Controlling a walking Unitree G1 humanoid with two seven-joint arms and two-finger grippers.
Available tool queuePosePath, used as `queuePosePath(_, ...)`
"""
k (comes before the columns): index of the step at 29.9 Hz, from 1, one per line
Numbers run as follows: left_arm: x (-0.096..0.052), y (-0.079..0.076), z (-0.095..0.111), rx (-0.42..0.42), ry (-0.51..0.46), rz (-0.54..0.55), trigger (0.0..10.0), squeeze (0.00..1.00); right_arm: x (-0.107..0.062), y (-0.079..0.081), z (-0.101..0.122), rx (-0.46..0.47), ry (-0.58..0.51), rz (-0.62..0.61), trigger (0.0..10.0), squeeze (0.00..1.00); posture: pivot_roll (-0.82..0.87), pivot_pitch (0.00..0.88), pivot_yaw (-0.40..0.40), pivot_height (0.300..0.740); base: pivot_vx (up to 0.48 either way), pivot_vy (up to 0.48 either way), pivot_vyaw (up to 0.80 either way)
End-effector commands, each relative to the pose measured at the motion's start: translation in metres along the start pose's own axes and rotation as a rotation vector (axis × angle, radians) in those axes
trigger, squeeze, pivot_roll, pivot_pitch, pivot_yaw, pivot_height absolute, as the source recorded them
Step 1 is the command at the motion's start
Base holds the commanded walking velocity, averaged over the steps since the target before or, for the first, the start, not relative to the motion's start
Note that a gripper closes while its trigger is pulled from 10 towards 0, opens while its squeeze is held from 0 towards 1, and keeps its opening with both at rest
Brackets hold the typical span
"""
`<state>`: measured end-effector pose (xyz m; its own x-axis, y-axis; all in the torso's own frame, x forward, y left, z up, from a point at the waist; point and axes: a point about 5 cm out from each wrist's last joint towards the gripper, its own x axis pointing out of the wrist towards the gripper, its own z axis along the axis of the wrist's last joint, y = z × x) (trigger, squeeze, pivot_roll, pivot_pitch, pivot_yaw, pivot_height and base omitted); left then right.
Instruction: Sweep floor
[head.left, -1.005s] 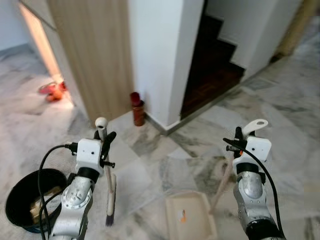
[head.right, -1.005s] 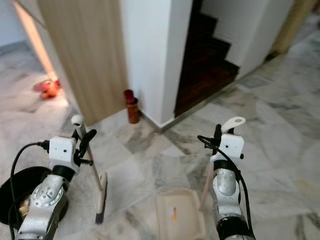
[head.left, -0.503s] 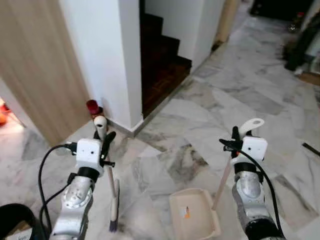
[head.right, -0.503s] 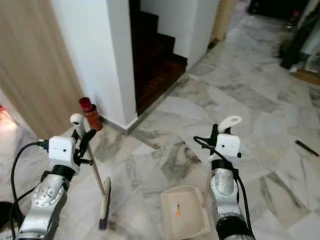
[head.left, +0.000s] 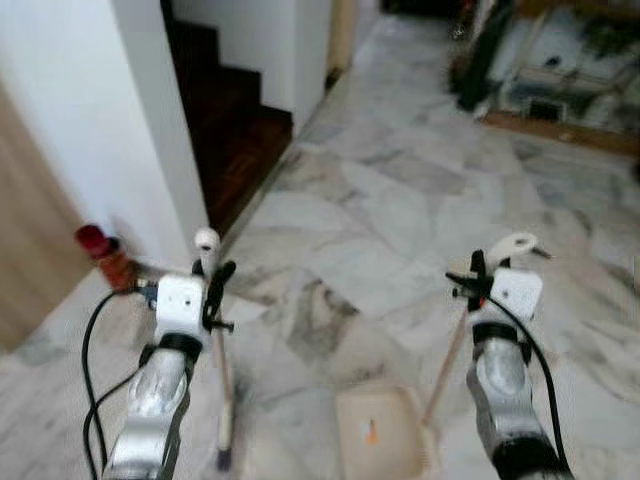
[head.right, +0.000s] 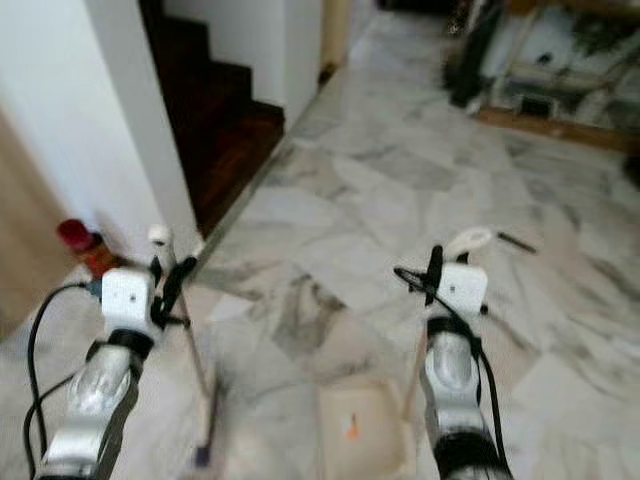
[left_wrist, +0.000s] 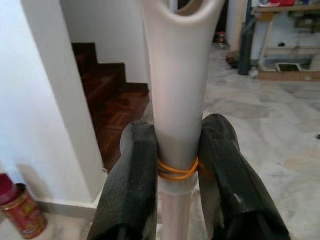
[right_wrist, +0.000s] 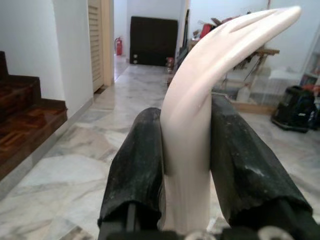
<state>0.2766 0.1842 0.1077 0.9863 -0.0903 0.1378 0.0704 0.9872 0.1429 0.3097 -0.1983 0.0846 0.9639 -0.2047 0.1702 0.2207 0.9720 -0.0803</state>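
Turning from the stairs (head.left: 232, 120), broom (head.left: 222, 380) and dustpan (head.left: 378, 440) still gripped.

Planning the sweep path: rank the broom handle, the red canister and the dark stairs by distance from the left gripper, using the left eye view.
1. Broom handle: clamped in the left gripper.
2. Red canister: on the floor by the white wall's base, to the gripper's left and ahead.
3. Dark stairs: farthest, ahead past the wall's corner.
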Motion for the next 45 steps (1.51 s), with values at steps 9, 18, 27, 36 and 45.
queuePosePath(9, 0.0046, -0.0001, 0.01, 0.018, -0.041, -0.014, 10.0, 0.0, 0.0021, -0.0016, 0.0067, 0.018, -0.028, -0.017, 10.0, 0.0, 0.03, 0.05, 0.0, 0.74, 0.0, 0.0, -0.8)
queuePosePath(18, 0.0047, -0.0026, 0.0092, 0.007, -0.035, -0.018, 10.0, 0.0, 0.0021, -0.0014, 0.0112, 0.016, -0.059, -0.016, 10.0, 0.0, 0.03, 0.062, 0.002, 0.74, 0.065, 0.0, -0.32)
queuePosePath(27, 0.0045, -0.0027, 0.0094, 0.004, -0.03, -0.018, 10.0, 0.0, 0.0006, 0.0012, 0.0107, 0.022, -0.056, -0.01, 10.0, 0.0, 0.03, 0.079, 0.003, 0.74, 0.367, 0.0, 0.0)
queuePosePath(36, 0.0042, -0.0033, 0.009, 0.001, -0.027, -0.017, 10.0, 0.0, 0.0011, 0.004, 0.0132, 0.027, -0.065, 0.006, 10.0, 0.0, 0.01, 0.097, 0.002, 0.74, 0.417, 0.0, 0.0)
queuePosePath(45, 0.0043, -0.0042, 0.0091, -0.002, -0.023, -0.017, 10.0, 0.0, 0.002, 0.0039, 0.014, 0.036, -0.061, 0.004, 10.0, 0.0, 0.01, 0.109, 0.0, 0.74, 0.419, 0.0, -0.06)
